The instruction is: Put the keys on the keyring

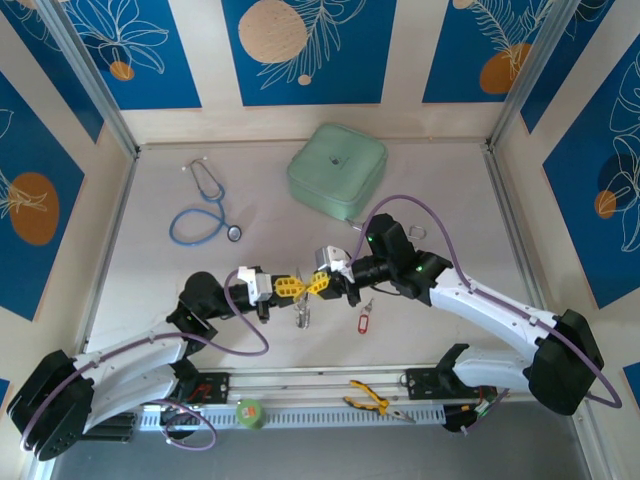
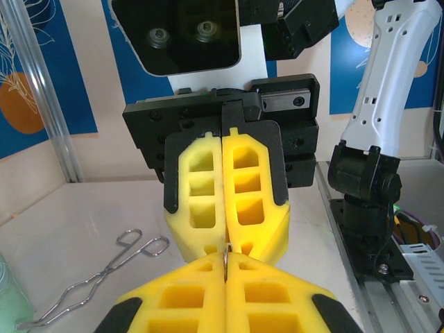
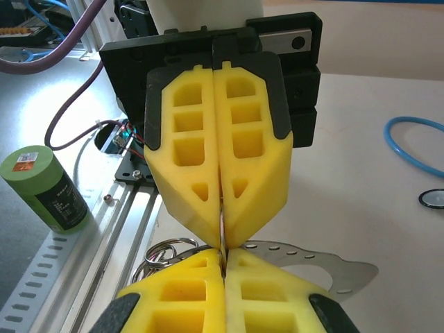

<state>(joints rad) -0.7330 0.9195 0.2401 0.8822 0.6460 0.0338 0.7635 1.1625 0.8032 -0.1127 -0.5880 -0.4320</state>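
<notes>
Two yellow ribbed-plastic grippers meet tip to tip mid-table: L gripper (image 1: 298,287) & R gripper (image 1: 311,285). Each has its fingers pressed together, both pinching the thin silvery wire keyring (image 1: 303,314), w/ small metal bits dangling under the tips. Just right of them lies the small key w/ red oblong plastic tag (image 1: 365,322). Blue-tubed stethoscope (image 1: 205,205) & soft mint-green square pouch (image 1: 337,170) sit well behind; yellow-handled pliers (image 1: 372,400) lie by the near rail.

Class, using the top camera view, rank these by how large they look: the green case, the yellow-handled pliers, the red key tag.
1. green case, largest
2. yellow-handled pliers
3. red key tag, smallest
</notes>
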